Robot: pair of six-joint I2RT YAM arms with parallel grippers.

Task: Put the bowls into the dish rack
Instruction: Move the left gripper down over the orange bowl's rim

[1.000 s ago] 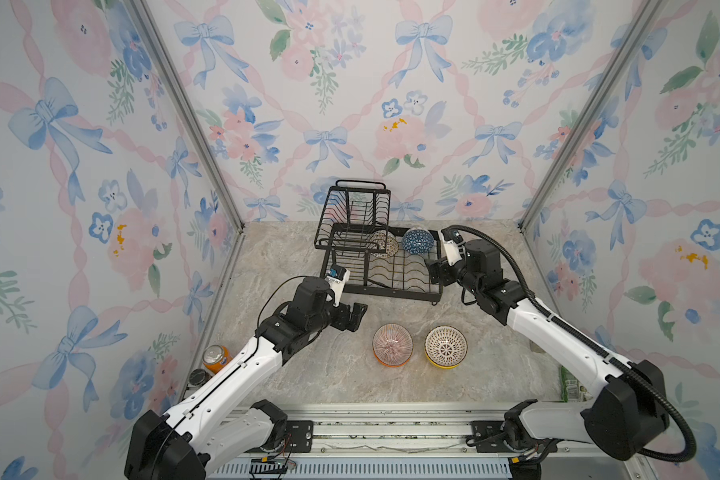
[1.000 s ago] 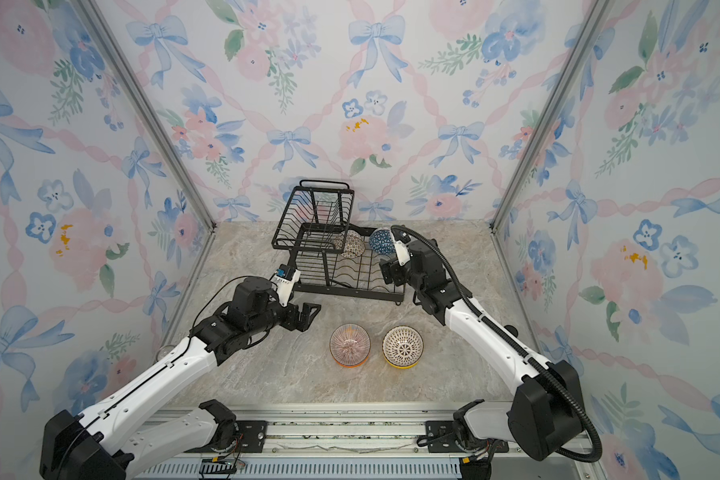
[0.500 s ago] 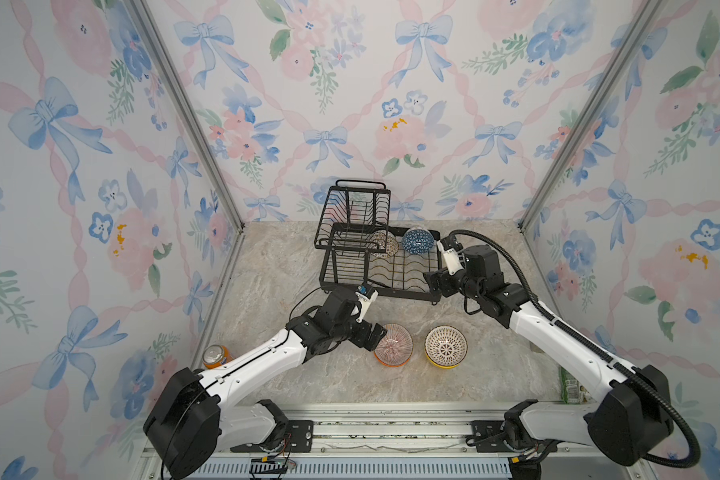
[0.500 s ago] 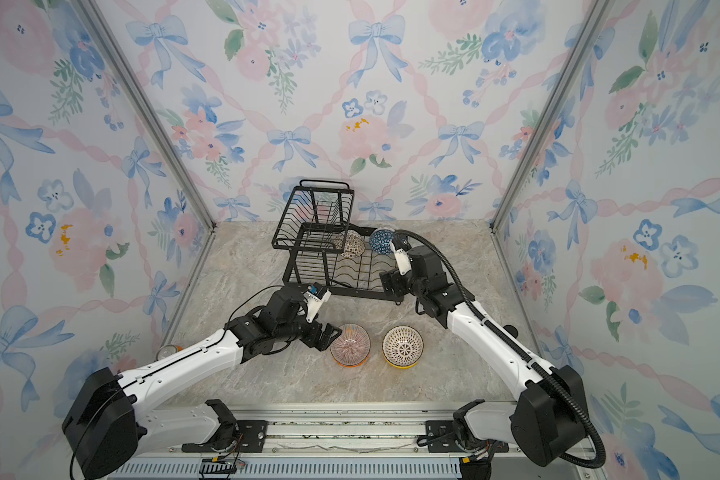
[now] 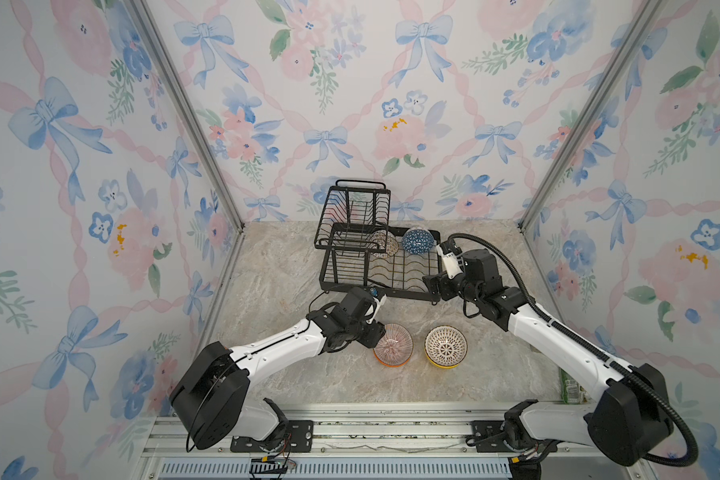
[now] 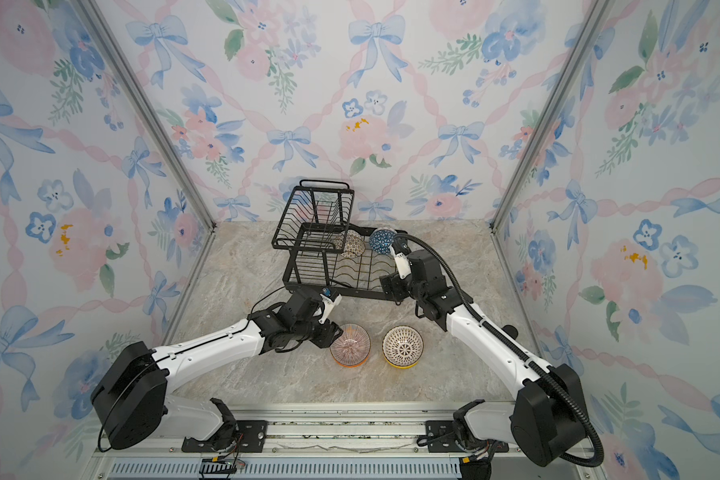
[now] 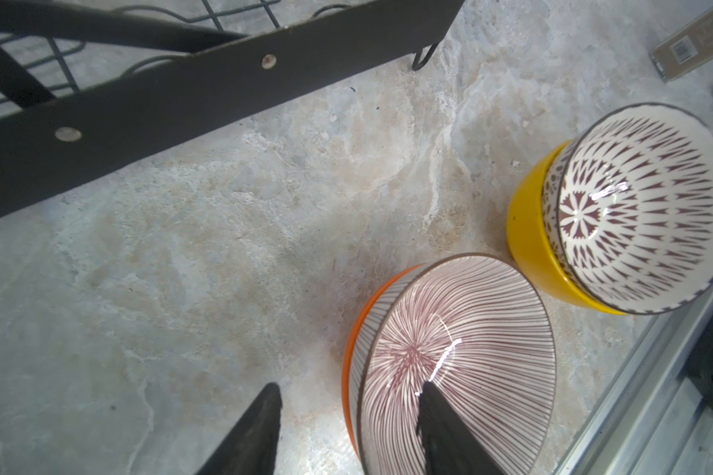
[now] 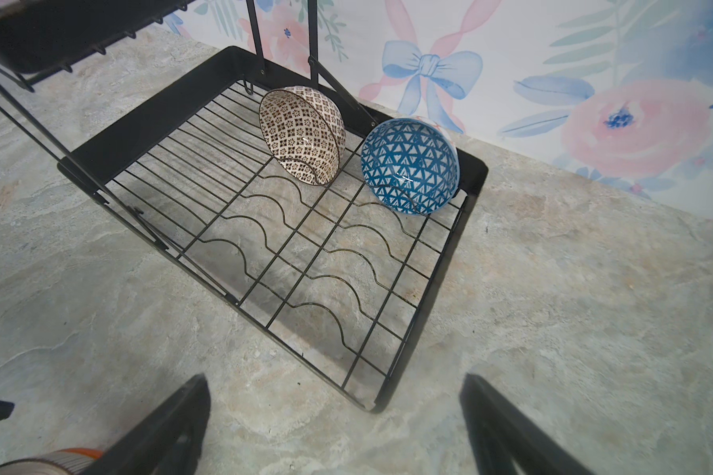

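**A:** What lies nearest?

**B:** Two stacks of two bowls on the marble-look tabletop [image 5: 275,266]. On the left, a pink-striped bowl [image 7: 457,349] sits nested in an orange bowl [image 7: 350,370]. Just beside it on the right, a white bowl with dark lattice [image 7: 643,205] sits nested in a yellow bowl [image 7: 527,230].

**A:** And the left arm?

**B:** The left fingers [image 7: 256,432] straddle the striped bowl's left rim, one inside and one outside. They stand apart, with a gap between the outer finger and the orange wall, so nothing is pinched yet. A rim hold seems the aim, since a nested bowl offers little else to grasp.

**A:** Farther back?

**B:** The right fingers [image 8: 169,427] are spread wide and empty. They hang over bare tabletop at the near right corner of the black wire dish rack [image 8: 433,288], likely waiting clear of it. At the rack's far end stand a brown-and-white patterned bowl [image 8: 305,140] and, to its right, a blue geometric bowl [image 8: 408,164]. Both are on edge, leaning in the wavy wires, which probably stops them rolling.

**A:** Anything unclear?

**B:** A green packet [image 5: 570,388] at the near right edge is cut off. I cannot tell whether the inner finger touches the striped bowl. The raised upper basket [image 5: 352,212] at far left is hard to read through its wires.
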